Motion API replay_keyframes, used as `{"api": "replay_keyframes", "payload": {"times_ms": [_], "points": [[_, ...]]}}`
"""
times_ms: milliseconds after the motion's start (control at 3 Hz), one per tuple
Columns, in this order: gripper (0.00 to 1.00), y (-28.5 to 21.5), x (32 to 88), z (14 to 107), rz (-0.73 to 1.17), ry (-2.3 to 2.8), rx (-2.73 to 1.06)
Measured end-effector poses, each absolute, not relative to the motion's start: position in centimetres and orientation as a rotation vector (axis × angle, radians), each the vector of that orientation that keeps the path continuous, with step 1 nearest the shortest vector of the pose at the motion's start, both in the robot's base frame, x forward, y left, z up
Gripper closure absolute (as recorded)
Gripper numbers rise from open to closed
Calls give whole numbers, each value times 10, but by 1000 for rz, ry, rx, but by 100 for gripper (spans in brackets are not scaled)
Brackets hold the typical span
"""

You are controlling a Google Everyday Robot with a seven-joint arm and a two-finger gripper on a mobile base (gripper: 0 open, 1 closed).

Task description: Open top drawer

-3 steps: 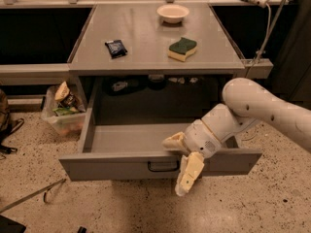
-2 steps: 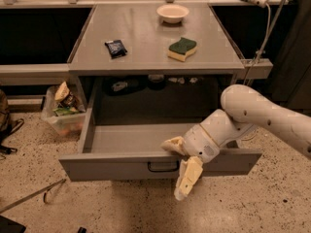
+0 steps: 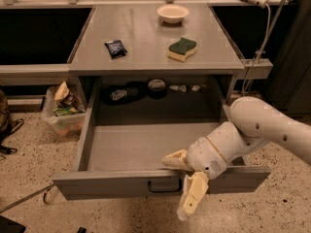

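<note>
The top drawer (image 3: 116,183) is a wide grey metal drawer, pulled far out from under the grey cabinet top. Its deep tray (image 3: 141,144) holds a few small items at its dark back end. A small black loop handle (image 3: 164,187) sits at the middle of its front. My gripper (image 3: 182,183) is at the drawer's front edge, just right of the handle. One cream finger (image 3: 174,160) lies over the front rim and the other (image 3: 193,198) hangs down in front of the panel, so the fingers are spread apart and hold nothing.
On the cabinet top (image 3: 146,38) lie a white bowl (image 3: 172,12), a green and yellow sponge (image 3: 182,48) and a dark packet (image 3: 116,48). Small items sit in the dark back end of the drawer. A clear bin (image 3: 63,113) with snack bags stands on the floor at left.
The arm and gripper have shifted slightly outward with the drawer front. The drawer is pulled out further than before.
</note>
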State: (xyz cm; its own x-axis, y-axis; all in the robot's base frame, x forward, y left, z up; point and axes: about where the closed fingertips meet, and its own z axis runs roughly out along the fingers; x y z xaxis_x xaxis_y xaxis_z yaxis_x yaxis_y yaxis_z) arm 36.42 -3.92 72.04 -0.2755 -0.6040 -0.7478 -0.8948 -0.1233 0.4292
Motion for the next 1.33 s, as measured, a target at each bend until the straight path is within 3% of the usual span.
{"api": "replay_keyframes", "payload": {"times_ms": [1333], "points": [[0, -34, 332, 719, 1417, 1856, -1644]]}}
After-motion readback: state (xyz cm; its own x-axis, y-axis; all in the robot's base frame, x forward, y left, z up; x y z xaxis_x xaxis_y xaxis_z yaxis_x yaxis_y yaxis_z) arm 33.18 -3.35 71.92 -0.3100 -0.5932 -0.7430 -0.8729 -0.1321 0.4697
